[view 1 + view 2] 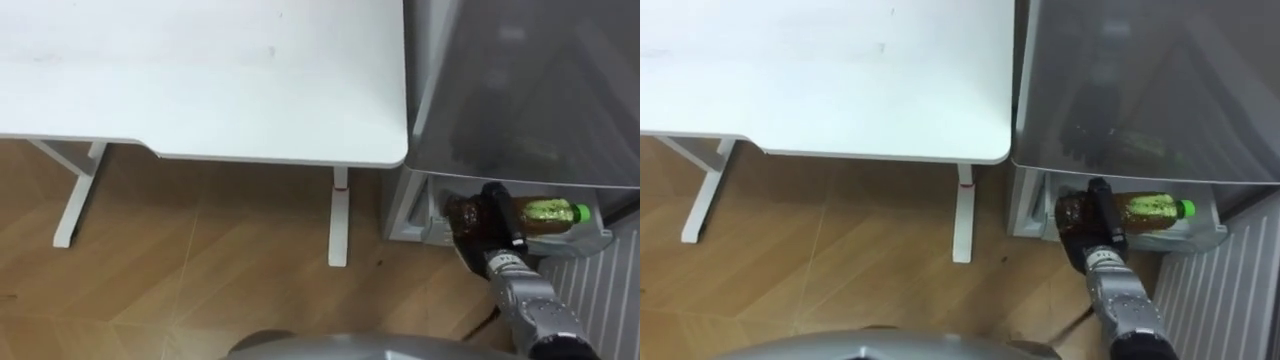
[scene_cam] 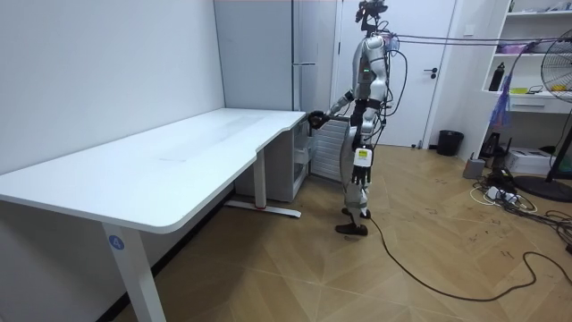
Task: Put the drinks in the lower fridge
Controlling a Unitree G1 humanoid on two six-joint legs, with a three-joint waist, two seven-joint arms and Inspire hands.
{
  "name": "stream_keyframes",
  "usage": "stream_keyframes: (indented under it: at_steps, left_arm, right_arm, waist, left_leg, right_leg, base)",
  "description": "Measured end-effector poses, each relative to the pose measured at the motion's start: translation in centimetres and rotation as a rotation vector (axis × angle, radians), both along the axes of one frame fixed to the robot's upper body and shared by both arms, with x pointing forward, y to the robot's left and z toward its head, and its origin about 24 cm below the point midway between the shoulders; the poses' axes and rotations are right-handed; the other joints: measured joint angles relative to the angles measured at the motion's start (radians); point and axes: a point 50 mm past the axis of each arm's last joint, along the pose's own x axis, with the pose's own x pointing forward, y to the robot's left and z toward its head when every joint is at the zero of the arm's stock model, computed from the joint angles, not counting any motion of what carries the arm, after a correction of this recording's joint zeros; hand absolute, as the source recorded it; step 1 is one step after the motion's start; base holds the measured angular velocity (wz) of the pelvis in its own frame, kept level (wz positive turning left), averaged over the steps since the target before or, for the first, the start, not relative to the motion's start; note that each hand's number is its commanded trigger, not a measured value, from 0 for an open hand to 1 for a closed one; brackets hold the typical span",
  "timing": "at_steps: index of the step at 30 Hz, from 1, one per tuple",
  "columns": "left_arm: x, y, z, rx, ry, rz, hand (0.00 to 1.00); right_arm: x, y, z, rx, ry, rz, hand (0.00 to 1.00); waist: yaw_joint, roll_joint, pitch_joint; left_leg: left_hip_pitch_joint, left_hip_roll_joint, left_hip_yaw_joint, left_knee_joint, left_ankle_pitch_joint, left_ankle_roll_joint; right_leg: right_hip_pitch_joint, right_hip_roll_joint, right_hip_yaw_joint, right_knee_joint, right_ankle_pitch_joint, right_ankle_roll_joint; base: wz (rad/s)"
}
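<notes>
A bottle of amber drink (image 1: 545,212) with a green label and green cap lies sideways in the open lower fridge compartment (image 1: 598,240). My right hand (image 1: 493,215) reaches in from the lower right, its dark fingers curled round the bottle's brown end. The same bottle (image 1: 1148,208) and right hand (image 1: 1102,222) show in the right eye view. In the room view I stand facing the fridge (image 2: 308,63), with my right hand (image 2: 315,116) stretched out to it at about table height.
The grey upper fridge door (image 1: 520,90) hangs over the compartment. The white table (image 1: 200,80) stands close on the left, its leg (image 1: 338,215) near the fridge. A ribbed white panel (image 1: 600,295) lies at the lower right. Wooden floor lies under the table.
</notes>
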Motion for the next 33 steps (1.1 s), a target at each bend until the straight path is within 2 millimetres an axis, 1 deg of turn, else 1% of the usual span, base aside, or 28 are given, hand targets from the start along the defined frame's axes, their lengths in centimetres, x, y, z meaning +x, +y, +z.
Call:
stream_keyframes:
  at_steps: [2, 4, 6, 8, 11, 13, 14, 15, 17, 19, 20, 22, 24, 28, 30, 33]
  left_arm:
    - [0.7, 0.2, 0.0, 0.008, -0.015, -0.005, 0.00]
    - [1.6, 0.3, 0.1, 0.012, -0.034, -0.012, 0.00]
    - [3.0, 0.7, 0.2, 0.024, -0.064, -0.024, 0.00]
    - [3.4, 1.0, 0.2, 0.034, -0.068, -0.028, 0.00]
    - [3.2, 1.1, 0.2, 0.037, -0.056, -0.033, 0.00]
    - [3.4, 1.1, 0.2, 0.036, -0.059, -0.029, 0.00]
    - [3.5, 1.1, 0.2, 0.036, -0.059, -0.030, 0.00]
    - [3.8, 1.1, 0.2, 0.036, -0.063, -0.027, 0.00]
    - [4.3, 1.1, 0.2, 0.031, -0.077, -0.014, 0.00]
    - [5.1, 1.3, 0.3, 0.034, -0.097, -0.025, 0.00]
    - [5.3, 1.3, 0.3, 0.035, -0.104, -0.030, 0.00]
    - [6.4, 1.5, 0.5, 0.040, -0.130, -0.055, 0.00]
    - [7.1, 1.6, 0.7, 0.045, -0.147, -0.071, 0.00]
    - [7.9, 1.6, 0.8, 0.039, -0.165, -0.061, 0.00]
    - [8.0, 1.7, 0.8, 0.049, -0.169, -0.053, 0.00]
    - [8.1, 1.9, 0.8, 0.059, -0.179, -0.044, 0.00]
  right_arm:
    - [0.3, 0.1, 0.1, 0.011, -0.025, 0.000, 1.00]
    - [1.0, -0.1, 0.1, 0.016, -0.017, -0.016, 1.00]
    - [2.2, -0.7, 0.2, 0.027, 0.001, -0.065, 1.00]
    - [3.0, -0.9, 0.4, 0.035, -0.001, -0.090, 1.00]
    - [3.8, -1.0, 0.7, 0.052, -0.005, -0.114, 1.00]
    - [4.6, -1.3, 1.1, 0.051, -0.011, -0.120, 1.00]
    - [4.8, -1.5, 1.2, 0.048, -0.009, -0.121, 1.00]
    - [5.1, -1.8, 1.5, 0.036, -0.010, -0.121, 1.00]
    - [5.6, -2.3, 2.0, 0.031, -0.039, -0.131, 1.00]
    - [6.7, -2.7, 2.9, 0.017, -0.067, -0.123, 1.00]
    - [6.9, -2.9, 3.1, 0.013, -0.064, -0.117, 1.00]
    - [7.9, -3.2, 3.9, -0.009, -0.070, -0.097, 1.00]
    - [8.7, -3.4, 4.6, -0.019, -0.090, -0.089, 1.00]
    - [10.0, -4.1, 6.2, -0.055, -0.107, -0.080, 1.00]
    - [10.4, -4.4, 6.6, -0.072, -0.103, -0.073, 1.00]
    - [11.3, -5.1, 8.0, -0.117, -0.112, -0.050, 1.00]
  waist:
    - [-0.009, 0.004, -0.0011]
    - [-0.014, 0.006, 0.0010]
    - [-0.008, 0.009, 0.0037]
    - [-0.004, 0.012, 0.0065]
    - [0.000, 0.017, 0.0088]
    - [0.004, 0.020, 0.0128]
    - [0.008, 0.020, 0.0135]
    - [0.023, 0.020, 0.0142]
    - [0.036, 0.017, 0.0193]
    - [0.051, 0.007, 0.0261]
    - [0.053, 0.005, 0.0274]
    - [0.058, -0.008, 0.0358]
    - [0.060, -0.018, 0.0410]
    - [0.060, -0.023, 0.0421]
    - [0.061, -0.023, 0.0419]
    - [0.060, -0.031, 0.0414]
  left_leg:
    - [-0.031, 0.000, -0.003, 0.005, 0.005, 0.001]
    - [-0.061, 0.000, -0.011, 0.013, 0.011, 0.003]
    - [-0.101, -0.001, -0.017, 0.012, 0.026, 0.005]
    - [-0.129, -0.001, -0.017, 0.012, 0.033, 0.004]
    - [-0.175, -0.001, -0.018, 0.019, 0.039, 0.003]
    - [-0.225, 0.001, -0.023, 0.036, 0.043, 0.002]
    - [-0.237, 0.001, -0.023, 0.039, 0.044, 0.001]
    - [-0.256, 0.001, -0.023, 0.042, 0.049, 0.001]
    - [-0.278, 0.001, -0.023, 0.041, 0.057, 0.002]
    - [-0.314, 0.002, -0.017, 0.040, 0.067, 0.003]
    - [-0.325, 0.001, -0.017, 0.041, 0.071, 0.003]
    - [-0.367, -0.002, -0.013, 0.040, 0.085, 0.006]
    - [-0.400, -0.003, -0.011, 0.044, 0.093, 0.007]
    - [-0.453, -0.006, -0.008, 0.054, 0.104, 0.011]
    - [-0.470, -0.006, -0.006, 0.060, 0.106, 0.012]
    - [-0.507, -0.009, 0.006, 0.065, 0.112, 0.014]
  right_leg:
    - [-0.021, -0.001, -0.007, 0.007, 0.003, -0.001]
    - [-0.049, -0.001, -0.011, 0.011, 0.010, -0.002]
    - [-0.098, -0.005, -0.012, 0.033, 0.011, -0.003]
    - [-0.128, -0.006, -0.014, 0.043, 0.013, -0.005]
    - [-0.177, -0.006, -0.018, 0.058, 0.016, -0.007]
    - [-0.223, -0.005, -0.023, 0.069, 0.019, -0.012]
    - [-0.238, -0.005, -0.021, 0.077, 0.019, -0.012]
    - [-0.259, -0.007, -0.023, 0.084, 0.019, -0.013]
    - [-0.290, -0.012, -0.025, 0.102, 0.018, -0.015]
    - [-0.341, -0.020, -0.024, 0.131, 0.017, -0.017]
    - [-0.354, -0.021, -0.024, 0.136, 0.016, -0.017]
    - [-0.407, -0.028, -0.022, 0.163, 0.016, -0.017]
    - [-0.445, -0.030, -0.018, 0.178, 0.016, -0.018]
    - [-0.501, -0.039, -0.022, 0.199, 0.018, -0.019]
    - [-0.520, -0.042, -0.021, 0.207, 0.018, -0.019]
    - [-0.569, -0.054, -0.013, 0.236, 0.015, -0.020]
  base:
    - [0.05]
    - [0.09]
    - [0.09]
    - [0.03]
    - [0.06]
    - [0.07]
    - [0.00]
    - [0.00]
    - [0.00]
    - [-0.04]
    - [0.00]
    - [0.02]
    - [0.00]
    - [0.02]
    - [0.00]
    - [-0.05]
